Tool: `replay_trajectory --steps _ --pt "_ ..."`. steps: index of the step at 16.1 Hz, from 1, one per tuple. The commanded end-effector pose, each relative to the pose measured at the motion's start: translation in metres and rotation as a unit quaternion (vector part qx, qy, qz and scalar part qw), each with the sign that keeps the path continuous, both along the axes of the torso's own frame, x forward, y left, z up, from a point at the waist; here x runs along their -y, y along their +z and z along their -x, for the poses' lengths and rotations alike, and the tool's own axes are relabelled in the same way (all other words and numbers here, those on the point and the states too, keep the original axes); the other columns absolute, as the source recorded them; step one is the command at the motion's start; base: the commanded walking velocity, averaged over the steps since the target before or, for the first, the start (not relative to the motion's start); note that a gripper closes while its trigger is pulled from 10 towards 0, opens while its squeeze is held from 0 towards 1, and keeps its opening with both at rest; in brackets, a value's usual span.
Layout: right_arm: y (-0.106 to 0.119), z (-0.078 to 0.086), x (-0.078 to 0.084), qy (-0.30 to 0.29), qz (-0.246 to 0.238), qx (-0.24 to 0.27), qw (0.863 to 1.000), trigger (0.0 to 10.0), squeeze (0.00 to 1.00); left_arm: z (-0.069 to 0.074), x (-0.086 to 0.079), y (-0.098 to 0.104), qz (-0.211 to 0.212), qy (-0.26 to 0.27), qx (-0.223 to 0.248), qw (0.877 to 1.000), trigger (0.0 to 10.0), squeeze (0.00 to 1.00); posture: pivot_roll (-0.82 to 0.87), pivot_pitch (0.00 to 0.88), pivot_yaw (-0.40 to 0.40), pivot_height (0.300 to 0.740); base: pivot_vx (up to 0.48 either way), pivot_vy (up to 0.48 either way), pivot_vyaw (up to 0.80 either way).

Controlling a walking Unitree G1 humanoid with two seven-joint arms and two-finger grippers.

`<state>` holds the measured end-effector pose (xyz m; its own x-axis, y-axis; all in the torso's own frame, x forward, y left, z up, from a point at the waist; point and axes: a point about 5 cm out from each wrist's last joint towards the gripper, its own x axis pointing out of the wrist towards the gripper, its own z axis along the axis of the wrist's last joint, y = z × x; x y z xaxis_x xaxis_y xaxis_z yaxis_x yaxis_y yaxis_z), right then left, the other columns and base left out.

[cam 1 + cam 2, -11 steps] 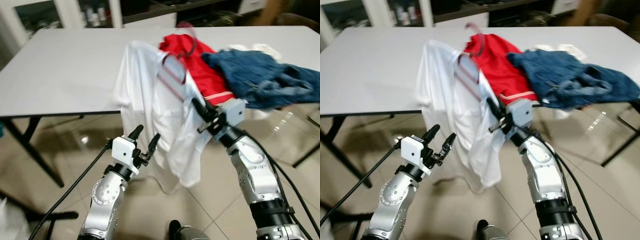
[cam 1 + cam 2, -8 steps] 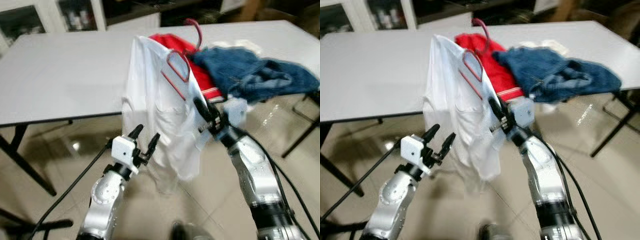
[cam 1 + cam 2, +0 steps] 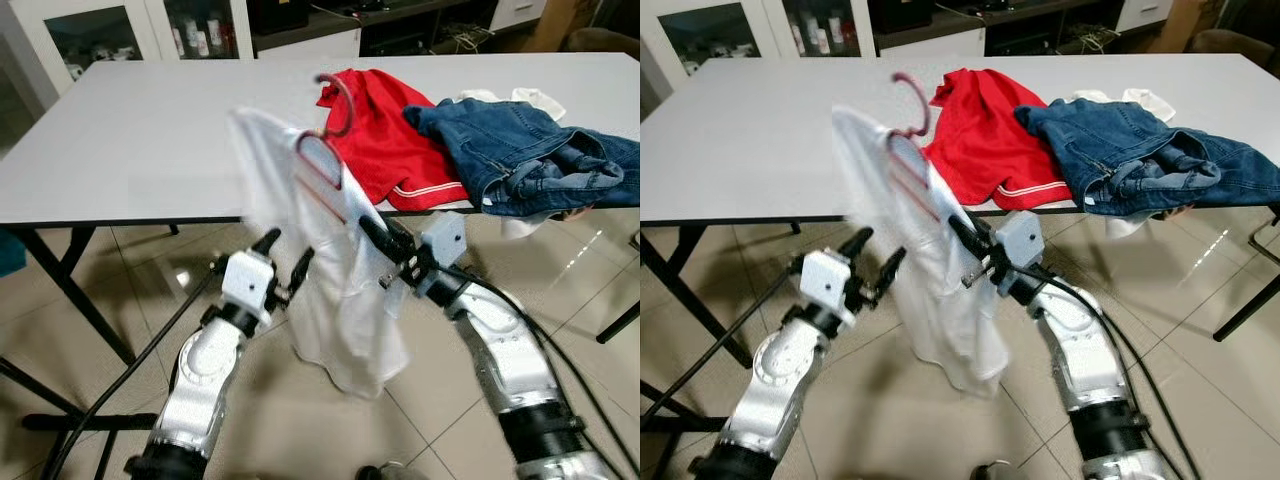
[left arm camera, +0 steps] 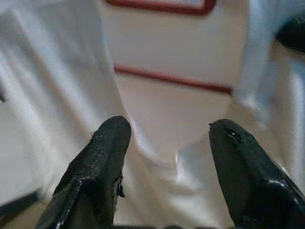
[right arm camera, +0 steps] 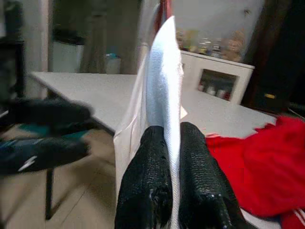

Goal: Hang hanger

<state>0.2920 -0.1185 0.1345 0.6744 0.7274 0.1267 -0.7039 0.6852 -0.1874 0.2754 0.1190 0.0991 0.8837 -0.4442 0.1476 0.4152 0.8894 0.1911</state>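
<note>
A white shirt (image 3: 340, 270) hangs on a red hanger (image 3: 325, 150) in front of the grey table (image 3: 130, 130). The hanger's hook (image 3: 912, 100) curls up above the shirt's collar. My right gripper (image 3: 372, 232) is shut on the shirt's shoulder with the hanger arm inside, holding it up off the floor; in the right wrist view its fingers (image 5: 151, 171) pinch the white cloth (image 5: 164, 76). My left gripper (image 3: 283, 256) stands open just left of the shirt, its fingers (image 4: 102, 152) spread before the cloth (image 4: 162, 119).
A red garment (image 3: 385, 135) and blue jeans (image 3: 520, 150) lie on the table's right half, with white cloth (image 3: 500, 97) behind them. Black table legs (image 3: 70, 290) stand at the left. A glass-door cabinet (image 3: 120, 35) is behind the table. The floor is tiled.
The camera has shifted, so the table sits differently in view. My right gripper has carried the shirt and hanger lower and leftward, and the cloth swings. The left gripper stays open beside it.
</note>
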Motion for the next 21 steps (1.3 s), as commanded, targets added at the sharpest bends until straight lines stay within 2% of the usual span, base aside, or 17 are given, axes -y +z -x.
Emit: replay_trajectory --steps 1,2,3,4,7,8,9,13,15,16,19,21 --pt "0.012 0.005 -0.007 0.057 0.002 0.029 0.998 10.0 0.0 -0.007 -0.007 0.014 -0.01 0.008 0.024 1.0 10.0 0.0 -0.06 0.0 0.044 0.74 0.0 0.0 0.0" --pt "0.015 0.006 -0.007 0.07 0.001 0.029 0.997 10.0 0.0 -0.012 -0.014 0.027 0.001 0.015 0.042 0.999 10.0 0.17 -0.05 0.0 0.042 0.74 0.0 0.0 0.0" --pt "0.021 0.006 -0.008 0.088 -0.008 0.029 0.996 10.0 0.0 -0.017 -0.023 0.042 0.001 0.021 0.068 0.997 10.0 1.0 -0.05 0.0 0.04 0.74 0.0 0.0 0.0" --pt "0.024 0.008 -0.012 0.115 -0.008 0.028 0.993 10.0 0.0 -0.021 -0.031 0.053 -0.005 0.028 0.088 0.996 10.0 1.0 -0.05 0.0 0.04 0.74 0.0 0.0 0.0" --pt "0.028 0.011 -0.017 0.137 -0.014 0.03 0.99 10.0 0.0 -0.028 -0.04 0.064 0.003 0.066 0.108 0.992 10.0 1.0 -0.04 0.0 0.035 0.74 0.0 0.0 0.0" --pt "0.029 0.012 -0.02 0.146 -0.02 0.03 0.989 10.0 0.0 -0.031 -0.042 0.066 0.017 0.076 0.107 0.991 10.0 0.67 -0.04 0.0 0.033 0.74 0.0 0.0 0.0" --pt "0.031 0.014 -0.022 0.153 -0.024 0.031 0.987 10.0 0.0 -0.032 -0.042 0.067 0.025 0.076 0.104 0.991 10.0 0.0 -0.04 0.0 0.032 0.74 0.0 0.0 0.0" --pt "0.034 0.015 -0.025 0.158 -0.033 0.03 0.986 10.0 0.0 -0.031 -0.037 0.061 0.017 0.057 0.088 0.994 10.0 0.0 -0.04 0.0 0.033 0.74 0.0 0.0 0.0" --pt "0.035 0.014 -0.022 0.153 -0.039 0.024 0.987 10.0 0.0 -0.032 -0.041 0.054 0.005 0.085 0.073 0.994 10.0 0.0 -0.04 0.0 0.033 0.74 0.0 0.0 0.0" --pt "0.033 0.008 -0.018 0.128 -0.049 0.012 0.991 10.0 0.0 -0.033 -0.042 0.053 0.009 0.096 0.069 0.993 10.0 0.0 -0.04 0.0 0.031 0.74 0.0 0.0 0.0" --pt "0.032 -0.007 -0.008 0.065 -0.064 -0.011 0.996 10.0 0.0 -0.029 -0.03 0.051 0.006 0.074 0.072 0.995 10.0 0.0 -0.04 0.0 0.029 0.74 0.0 0.0 0.0" --pt "0.036 -0.008 -0.006 0.065 -0.079 -0.018 0.995 10.0 0.0 -0.022 -0.02 0.049 0.019 0.058 0.078 0.995 10.0 0.0 -0.04 0.0 0.029 0.74 0.0 0.0 0.0"
